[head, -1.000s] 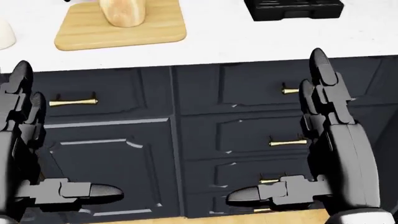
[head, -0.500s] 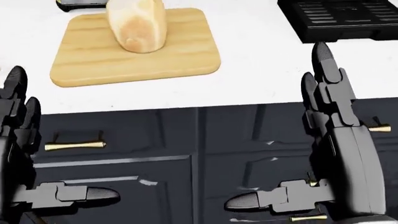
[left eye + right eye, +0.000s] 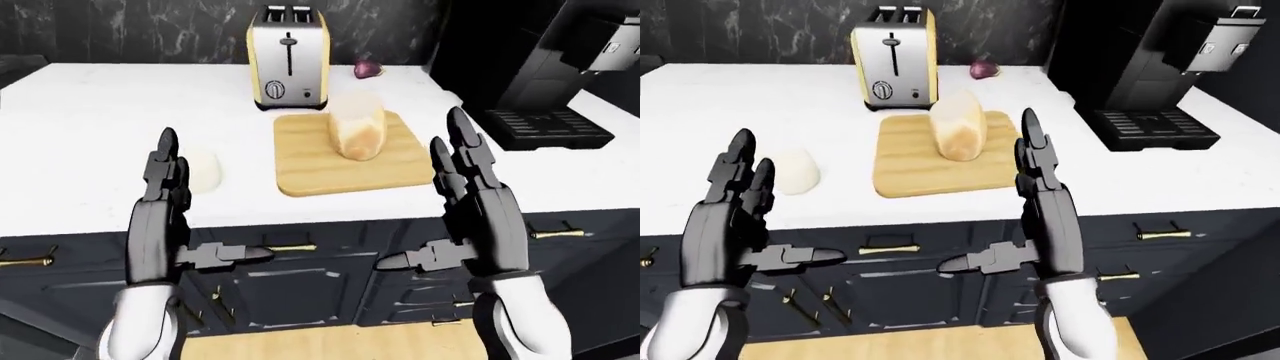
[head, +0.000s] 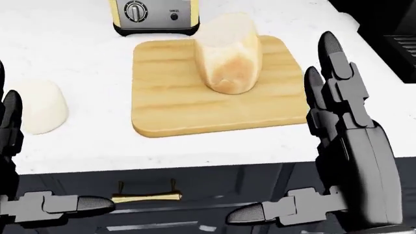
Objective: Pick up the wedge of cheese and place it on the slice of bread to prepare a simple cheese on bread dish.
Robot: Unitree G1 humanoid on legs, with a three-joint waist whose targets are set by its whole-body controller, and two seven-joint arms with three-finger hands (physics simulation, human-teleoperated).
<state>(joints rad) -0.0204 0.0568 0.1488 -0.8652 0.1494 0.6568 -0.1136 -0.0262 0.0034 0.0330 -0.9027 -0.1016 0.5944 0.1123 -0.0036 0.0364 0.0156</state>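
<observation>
Two black three-finger hands are raised over the near edge of the white desk [image 3: 90, 112]. The left hand [image 3: 165, 206] and the right hand [image 3: 470, 202] are both spread flat, two fingers pointing toward twelve o'clock and the thumb jutting inward, with nothing held in either.

One wooden cutting board [image 4: 169, 97] lies on the desk between the hands in the left-eye view. One piece of bread [image 4: 227, 51] stands upright on the board, toward its one o'clock part, cut face toward the camera. In the head view the right hand's fingertips [image 4: 328, 41] overlap the board's right edge; whether they touch it cannot be told.

One pale rounded lump [image 4: 35, 107], possibly the cheese, though its shape is not clearly a wedge, sits on the desk at nine o'clock from the board, well apart from it and just past the left hand's fingers.

One cream-and-chrome two-slot toaster [image 3: 289, 60] stands at twelve o'clock from the board, near its far edge. One small purple onion-like item [image 3: 368, 70] lies at three o'clock from the toaster. One black coffee machine [image 3: 1160, 67] occupies the desk's right end.

Below the desk edge are dark cabinet fronts [image 3: 300, 292] with several brass handles [image 4: 146, 197].
</observation>
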